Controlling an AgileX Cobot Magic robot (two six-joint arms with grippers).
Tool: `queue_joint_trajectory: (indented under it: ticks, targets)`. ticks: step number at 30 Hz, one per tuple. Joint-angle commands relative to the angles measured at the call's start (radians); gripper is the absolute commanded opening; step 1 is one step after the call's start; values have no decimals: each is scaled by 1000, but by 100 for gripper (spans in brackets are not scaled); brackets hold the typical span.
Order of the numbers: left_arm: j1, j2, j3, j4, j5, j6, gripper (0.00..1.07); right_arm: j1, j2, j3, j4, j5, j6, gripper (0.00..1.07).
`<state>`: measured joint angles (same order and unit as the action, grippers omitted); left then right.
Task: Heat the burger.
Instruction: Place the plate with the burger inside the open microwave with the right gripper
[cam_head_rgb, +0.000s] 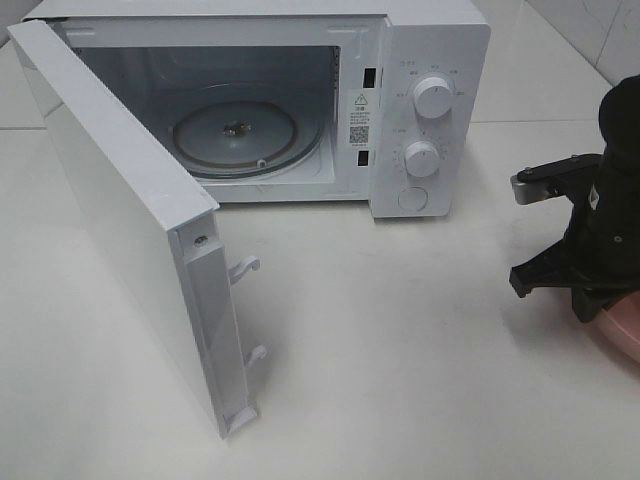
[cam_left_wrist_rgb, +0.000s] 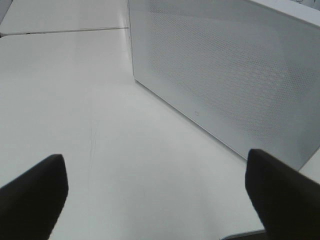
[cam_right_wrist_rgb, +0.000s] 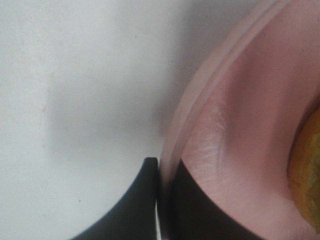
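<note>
R gripper (cam_right_wrist_rgb: 161, 167) pinched tight on rim of pink plate (cam_right_wrist_rgb: 235, 115), one finger each side of rim. Burger (cam_right_wrist_rgb: 307, 165) sits on plate, only its golden edge showing in R wrist view; arm hides it in high view. Plate is far right over table (cam_head_rgb: 400, 340), well apart from microwave (cam_head_rgb: 430, 60), door (cam_head_rgb: 110, 200) wide open, glass turntable (cam_head_rgb: 235, 135) inside. L gripper (cam_left_wrist_rgb: 157, 195) spread wide, nothing betw. fingers, facing door's outer side.

White microwave (cam_head_rgb: 430, 60), finely dotted door (cam_left_wrist_rgb: 225, 75), pink plate (cam_right_wrist_rgb: 240, 115), burger (cam_right_wrist_rgb: 307, 170) seemingly golden-yellow
</note>
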<state>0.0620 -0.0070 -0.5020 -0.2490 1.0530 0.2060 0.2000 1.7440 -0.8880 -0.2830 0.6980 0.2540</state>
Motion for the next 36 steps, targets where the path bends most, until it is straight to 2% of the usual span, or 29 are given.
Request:
queue_joint_trajectory:
  ticks: [1, 15, 25, 36]
  targets:
    - [2, -21, 3, -3, -11, -1, 88, 22, -33, 8, -62, 50, 45, 0]
    - [2, -21, 3, -3, -11, -1, 88, 92, -120, 19, -191, 143, 148, 0]
    - [2, -21, 3, -3, -11, -1, 88, 145, -140, 34, -238, 177, 187, 0]
    - [2, -21, 3, -3, -11, -1, 88, 228, -198, 129, -268, 198, 221, 0]
